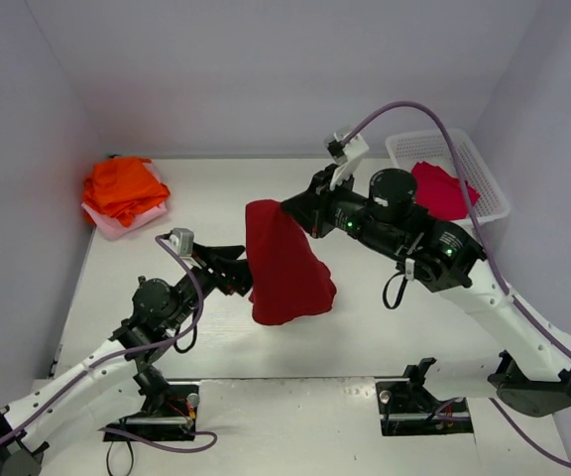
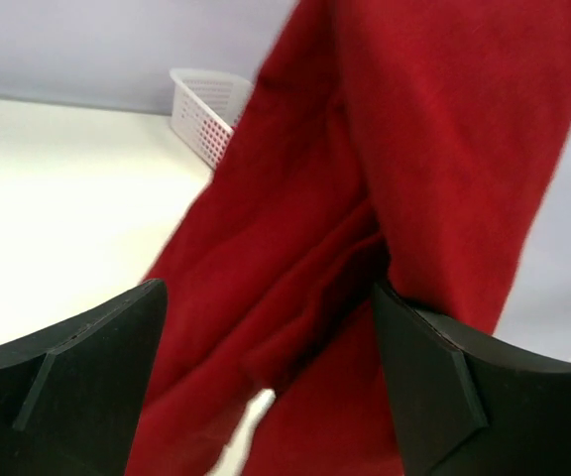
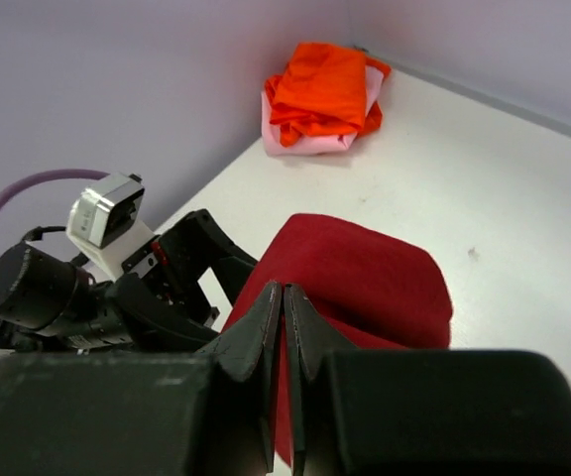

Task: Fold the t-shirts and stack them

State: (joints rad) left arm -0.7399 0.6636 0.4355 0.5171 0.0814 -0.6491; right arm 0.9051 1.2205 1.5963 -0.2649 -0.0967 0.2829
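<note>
Dark red t-shirt [image 1: 285,268] hangs below the right claw [image 1: 285,206], whose jaws are pinched tight on its top edge. Left claw [image 1: 244,268], jaws spread wide, has the cloth's left side between its fingers, ungripped. Orange t-shirts [image 1: 124,188] lie well beyond it, leftward.

Up close, dark red t-shirt [image 2: 414,149] hanging in deep folds, filling the middle and right of view. Left gripper [image 2: 268,293] spread wide, black fingers [image 2: 87,377] either side of the cloth, not clamped on it. White lattice basket [image 2: 206,114] behind, on the pale table [image 2: 57,198].
</note>
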